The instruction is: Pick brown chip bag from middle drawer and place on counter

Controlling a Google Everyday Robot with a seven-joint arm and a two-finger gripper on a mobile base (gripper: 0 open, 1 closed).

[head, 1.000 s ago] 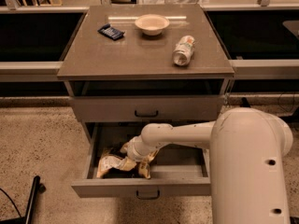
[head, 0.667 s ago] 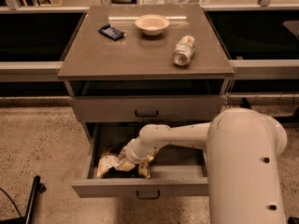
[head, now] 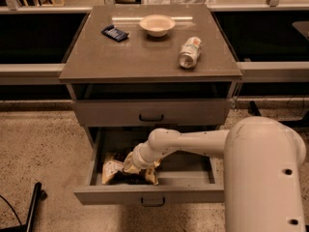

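- The robot's white arm (head: 263, 173) fills the near right corner and reaches leftward and down to the gripper (head: 131, 166).
- The middle drawer (head: 111, 195) stands pulled out, and its slim front panel lies just nearer than the gripper.
- The gripper is low inside that drawer, left of centre, right against the brown chip bag (head: 112, 169).
- It has closed, but whether it holds the bag cannot be told, since the crumpled foil hides its tip.
- The bag lies on the drawer floor, one cream end to the gripper's left and the other to its right.
- Beyond and above the gripper is a closed drawer (head: 106, 112) with a taller front.
- Farther still is the counter (head: 140, 57).
- On it a soda can (head: 189, 52) lies on its side, far right of the gripper.
- A pale bowl (head: 157, 24) stands farther back.
- A small dark blue packet (head: 115, 33) lies left of the bowl.
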